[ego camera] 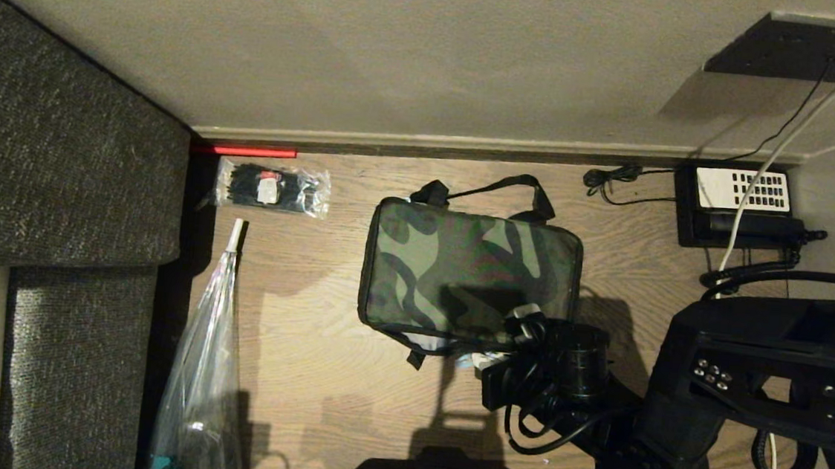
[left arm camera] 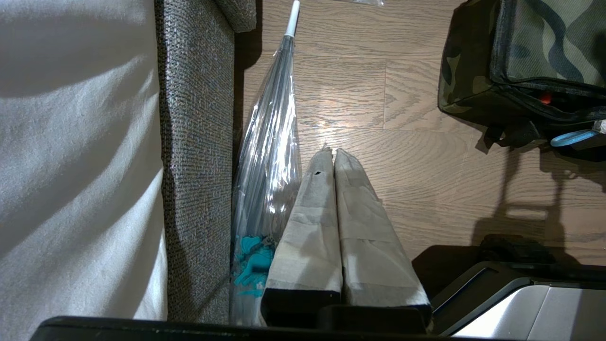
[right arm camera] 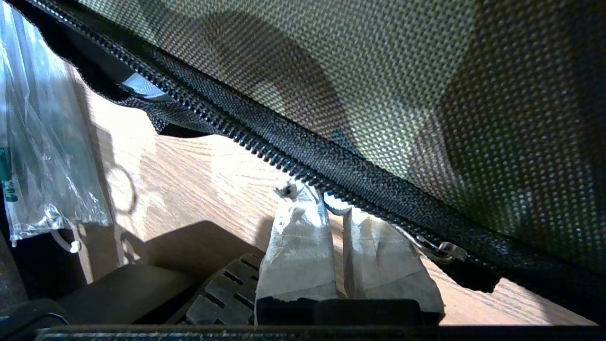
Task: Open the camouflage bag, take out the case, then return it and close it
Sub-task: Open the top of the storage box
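The camouflage bag (ego camera: 470, 272) lies flat on the wooden floor (ego camera: 302, 374), lid up, its black carry strap (ego camera: 492, 190) toward the far wall. It is soft woven fabric, so it will probably sag and slide rather than hold still under a pull; the lid flexes, and the zipper (right arm camera: 265, 151) running round its near edge is the sensible place to take hold. The case is not visible, presumably inside the bag.

The right gripper (right arm camera: 326, 206) sits near the middle of the bag's near edge, its taped fingers (right arm camera: 298, 246) pressed together right at the zipper line, with a pale blue ring (left arm camera: 573, 138) between their tips. It looks pinched on that ring pull, though the contact itself is partly hidden. A metal slider (right arm camera: 438, 251) shows just beside the fingers. The left gripper (left arm camera: 334, 154) hangs low to the left, clear of the bag, its jaws shut on nothing.

Room is fair: bare floor to the near side and left of the bag allows a sweep along the zipper. A folded clear umbrella (ego camera: 211, 352) lies by the grey sofa (ego camera: 58, 161) on the left, a clear packet of black items (ego camera: 272, 187) lies far-left, and a black telephone (ego camera: 740, 208) stands far-right against the wall.
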Robot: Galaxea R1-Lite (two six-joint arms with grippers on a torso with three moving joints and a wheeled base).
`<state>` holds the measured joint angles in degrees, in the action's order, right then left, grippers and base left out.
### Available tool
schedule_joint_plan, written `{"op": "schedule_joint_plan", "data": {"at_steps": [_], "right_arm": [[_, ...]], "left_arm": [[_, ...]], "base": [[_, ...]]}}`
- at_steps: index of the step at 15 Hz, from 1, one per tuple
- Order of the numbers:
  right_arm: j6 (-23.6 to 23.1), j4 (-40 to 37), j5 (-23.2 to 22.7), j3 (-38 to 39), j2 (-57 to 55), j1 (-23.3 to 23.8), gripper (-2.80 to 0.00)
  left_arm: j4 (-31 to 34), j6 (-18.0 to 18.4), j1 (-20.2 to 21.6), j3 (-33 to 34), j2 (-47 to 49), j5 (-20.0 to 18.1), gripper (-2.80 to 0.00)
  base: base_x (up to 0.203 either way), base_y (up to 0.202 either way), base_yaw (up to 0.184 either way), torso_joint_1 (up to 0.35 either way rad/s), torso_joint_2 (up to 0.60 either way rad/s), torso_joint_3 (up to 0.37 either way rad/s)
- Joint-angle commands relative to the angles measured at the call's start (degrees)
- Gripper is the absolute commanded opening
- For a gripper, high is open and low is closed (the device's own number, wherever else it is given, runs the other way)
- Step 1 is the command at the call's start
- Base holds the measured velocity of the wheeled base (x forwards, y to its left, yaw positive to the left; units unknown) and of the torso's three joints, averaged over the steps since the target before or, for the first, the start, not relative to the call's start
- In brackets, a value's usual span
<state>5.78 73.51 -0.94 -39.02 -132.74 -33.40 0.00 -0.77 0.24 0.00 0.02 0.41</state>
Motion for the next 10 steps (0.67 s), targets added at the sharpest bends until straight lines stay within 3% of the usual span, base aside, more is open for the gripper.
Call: {"op": "schedule_joint_plan", "data": {"at_steps": [1,5,10], "right_arm": [[-1.1,0.4,-0.3,1.5,1.1,0.4,-2.8],[-4.5,-0.7,-1.3,6.3,5.7,2.9,-2.8],[-4.5,-1.5,-1.4,7.1,7.4,3.2,-2.8]], "left_arm": [[0.0,0.0,0.0,0.2,-0.1,0.0,-2.8],[0.0,0.0,0.0,0.2,-0.1,0.0,-2.8],[0.0,0.0,0.0,0.2,-0.1,0.0,-2.8]], "base": [[0.0,0.0,0.0,0.0,0.0,0.0],[0.0,0.0,0.0,0.0,0.0,0.0],[0.0,0.0,0.0,0.0,0.0,0.0]]}}
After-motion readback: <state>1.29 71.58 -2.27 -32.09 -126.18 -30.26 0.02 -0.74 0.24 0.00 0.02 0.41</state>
